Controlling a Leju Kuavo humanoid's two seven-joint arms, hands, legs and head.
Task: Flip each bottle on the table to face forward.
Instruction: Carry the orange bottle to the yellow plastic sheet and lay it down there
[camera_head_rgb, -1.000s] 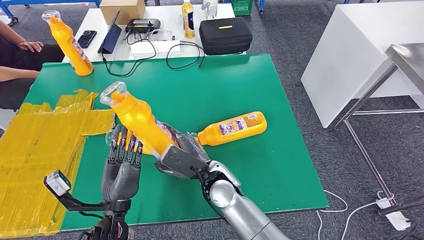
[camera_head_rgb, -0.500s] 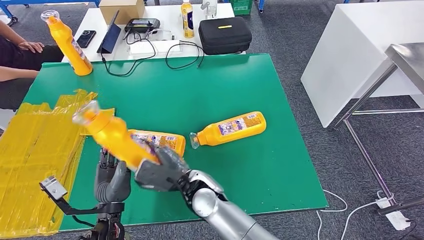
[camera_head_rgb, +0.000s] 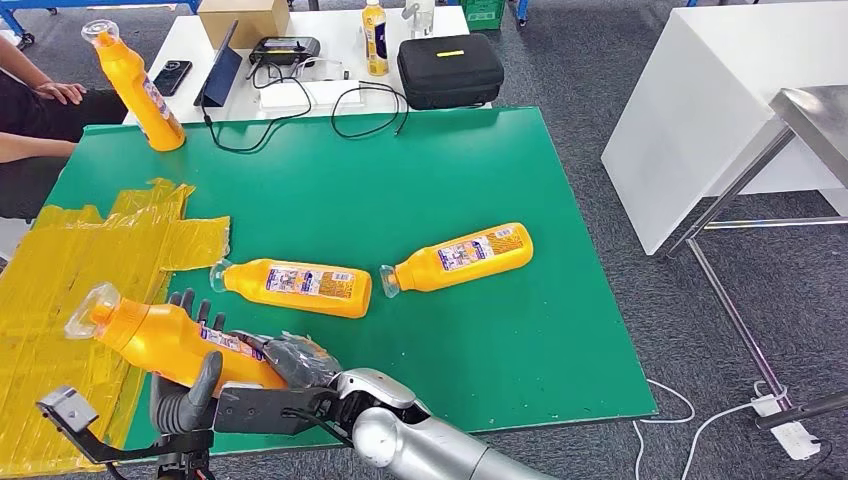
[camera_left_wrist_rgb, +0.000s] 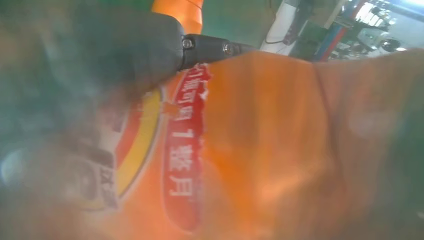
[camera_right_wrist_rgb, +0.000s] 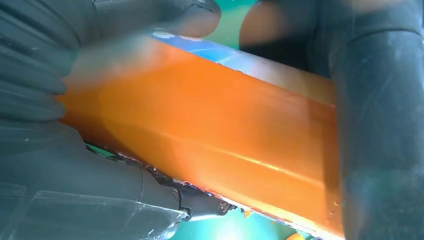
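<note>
From the head view, the right robot hand (camera_head_rgb: 285, 375) grips an orange bottle (camera_head_rgb: 165, 340) tilted over the green worktop's (camera_head_rgb: 450, 180) near left corner, its cap toward the yellow sheet (camera_head_rgb: 70, 290). The left robot hand (camera_head_rgb: 190, 385) is open beneath the same bottle. Two more bottles (camera_head_rgb: 295, 285) (camera_head_rgb: 460, 256) lie mid-worktop; another bottle (camera_head_rgb: 135, 85) stands at the far left corner.

In the left wrist view, the bottle's label (camera_left_wrist_rgb: 175, 165) is pressed close.

In the right wrist view, fingers (camera_right_wrist_rgb: 380, 125) close around the bottle's body (camera_right_wrist_rgb: 210, 130).

The desk (camera_head_rgb: 480, 170) is bright green. Crinkly yellow plastic (camera_head_rgb: 70, 290) covers its left edge. The bottles (camera_head_rgb: 295, 285) are orange with blue and white labels. A black case (camera_head_rgb: 450, 70) sits on a white table (camera_head_rgb: 320, 40) behind.
</note>
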